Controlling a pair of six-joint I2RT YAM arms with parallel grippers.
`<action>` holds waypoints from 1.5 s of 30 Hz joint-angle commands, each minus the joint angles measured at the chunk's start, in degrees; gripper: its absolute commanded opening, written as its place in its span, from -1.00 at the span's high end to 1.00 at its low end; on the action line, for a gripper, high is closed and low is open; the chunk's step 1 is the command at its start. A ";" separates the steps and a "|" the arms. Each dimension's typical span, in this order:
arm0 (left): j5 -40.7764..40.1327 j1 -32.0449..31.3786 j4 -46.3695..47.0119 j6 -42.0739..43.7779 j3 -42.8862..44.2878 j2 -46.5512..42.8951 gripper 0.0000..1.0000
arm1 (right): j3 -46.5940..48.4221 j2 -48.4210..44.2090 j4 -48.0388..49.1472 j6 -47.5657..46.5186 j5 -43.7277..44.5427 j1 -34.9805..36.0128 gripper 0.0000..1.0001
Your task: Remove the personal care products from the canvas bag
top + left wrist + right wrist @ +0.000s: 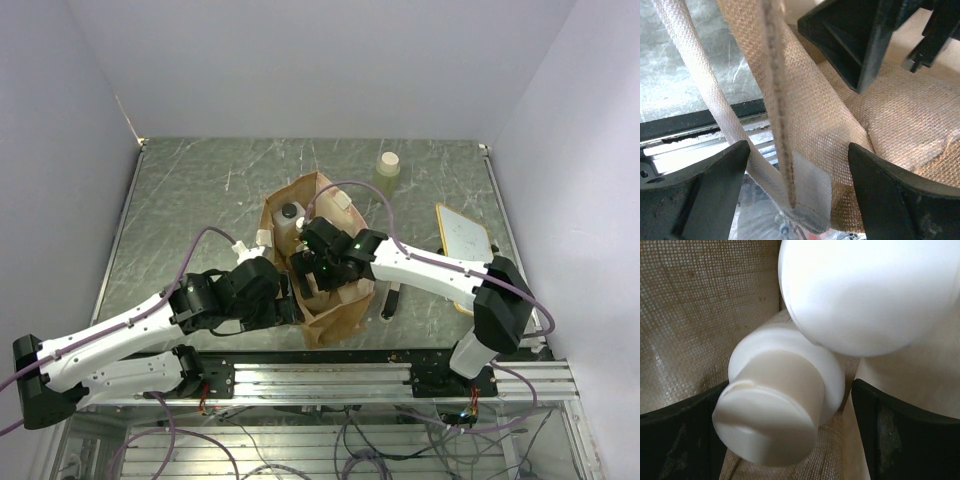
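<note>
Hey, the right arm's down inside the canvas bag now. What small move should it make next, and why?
Probably close the right pincer on the cream bottle. In the right wrist view its fingers sit open on either side of that bottle's capped end inside the canvas bag, with a gap showing on one side, so a grip seems needed before any lift.

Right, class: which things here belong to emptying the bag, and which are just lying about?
Part of the job:
- canvas bag
- black-capped bottle inside it
- cream-capped bottle inside it
- tan-capped bottle, standing outside the bag

Just lying about:
- white framed board
- black marker
</note>
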 commanded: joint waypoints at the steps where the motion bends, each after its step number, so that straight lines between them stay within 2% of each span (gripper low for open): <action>1: 2.93 -0.65 -3.90 1.38 1.13 -0.76 -0.82 | 2.67 2.63 -0.43 1.67 4.19 0.78 -0.87; 4: 3.08 -0.64 -4.44 2.01 1.53 -0.42 -0.82 | 3.60 4.74 -1.24 1.89 6.31 1.40 -0.86; 8: 2.56 -0.65 -5.68 3.02 2.69 -0.16 -0.84 | 4.67 6.47 -1.93 1.30 7.01 2.06 -0.72; 10: 2.32 -0.64 -6.27 3.46 3.40 0.04 -0.84 | 6.22 6.89 -2.80 1.02 6.56 2.31 -0.51; 14: 1.44 -0.64 -8.08 4.27 5.04 0.29 -0.87 | 8.55 5.67 -4.28 0.98 4.76 2.46 0.06; 18: -0.72 -0.64 -8.47 4.63 6.03 0.24 -0.91 | 9.99 3.10 -5.58 1.62 2.85 2.39 0.51; 24: -1.55 -0.64 -7.03 3.70 6.38 0.72 -0.93 | 13.21 0.66 -5.94 1.69 1.64 2.08 1.00; 34: -7.90 -0.64 -13.53 3.45 14.46 1.30 -0.94 | 18.28 -6.04 -3.52 4.48 -10.75 -4.18 1.00; 40: -17.05 -0.64 -20.77 3.84 22.96 1.82 -0.96 | 13.45 -11.84 5.11 10.08 -24.20 -10.75 1.00; 45: -21.25 -0.67 -23.60 5.49 28.13 3.34 -0.98 | 13.06 -13.33 6.99 12.66 -26.55 -13.18 1.00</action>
